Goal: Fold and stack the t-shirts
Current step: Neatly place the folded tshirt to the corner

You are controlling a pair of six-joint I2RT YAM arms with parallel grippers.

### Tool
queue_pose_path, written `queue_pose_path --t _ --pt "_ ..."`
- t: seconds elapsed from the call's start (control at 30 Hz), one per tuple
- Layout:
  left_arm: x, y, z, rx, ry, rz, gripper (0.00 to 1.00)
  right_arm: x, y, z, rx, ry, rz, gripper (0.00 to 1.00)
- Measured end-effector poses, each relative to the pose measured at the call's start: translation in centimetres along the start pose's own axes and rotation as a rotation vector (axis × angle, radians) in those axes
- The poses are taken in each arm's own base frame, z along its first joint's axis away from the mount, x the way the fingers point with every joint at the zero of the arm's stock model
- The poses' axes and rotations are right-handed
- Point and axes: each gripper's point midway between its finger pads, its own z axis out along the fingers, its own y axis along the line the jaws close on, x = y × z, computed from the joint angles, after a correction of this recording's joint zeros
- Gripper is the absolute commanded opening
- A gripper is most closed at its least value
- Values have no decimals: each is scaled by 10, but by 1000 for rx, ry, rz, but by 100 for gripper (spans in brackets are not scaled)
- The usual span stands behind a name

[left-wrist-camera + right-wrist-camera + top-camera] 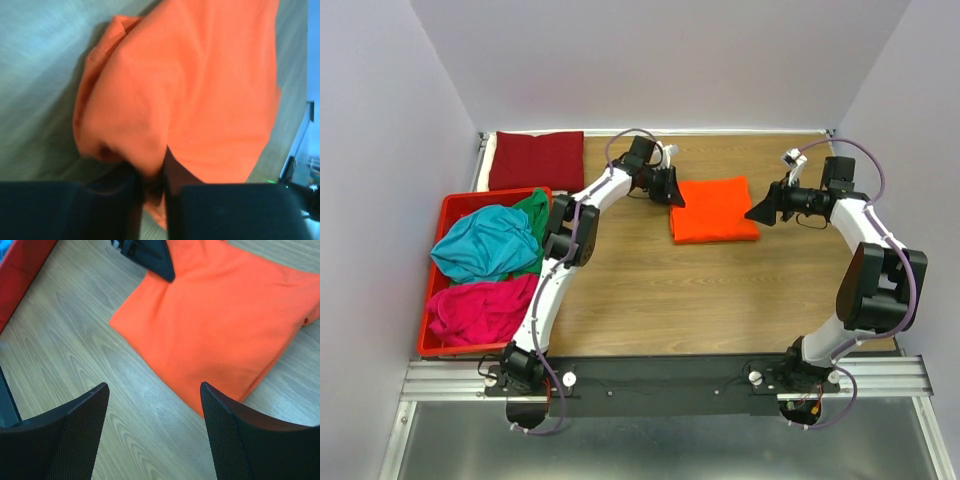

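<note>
Top external view shows five shirts: orange t-shirt folded at centre, dark red t-shirt upper left, teal t-shirt, magenta t-shirt and green t-shirt in one red crate at left, while left gripper pinches the orange edge with jaws nearly closed and right gripper stands wide, empty.

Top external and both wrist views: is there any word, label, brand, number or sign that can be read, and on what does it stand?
None can be read in any view.
The orange t-shirt, the dark red t-shirt and the red crate are plain, with no print or label showing.
</note>
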Motion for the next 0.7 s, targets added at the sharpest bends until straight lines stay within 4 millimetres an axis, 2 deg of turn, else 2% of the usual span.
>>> queue_pose_path --t 0.03,0.07,0.23,0.37,0.47,0.67,0.7 --pt "7 -1 5 13 19 -26 2 0 0 -1 -1 -3 1 80" --pt "11 -5 8 37 31 -42 0 0 -1 -2 0 -4 1 79" --pt "18 -15 15 93 38 -58 0 -1 -5 -7 7 -16 10 79" --pt "16 -9 1 -2 18 -10 0 0 -8 -12 10 -27 24 79" --pt "9 7 -23 -172 -15 43 0 0 -8 -13 10 -30 29 78" --pt "-23 44 -120 -531 -127 125 0 1 -6 -13 0 -30 35 78" --pt "-27 50 -131 -574 -138 134 0 1 -6 -13 -1 -29 37 78"
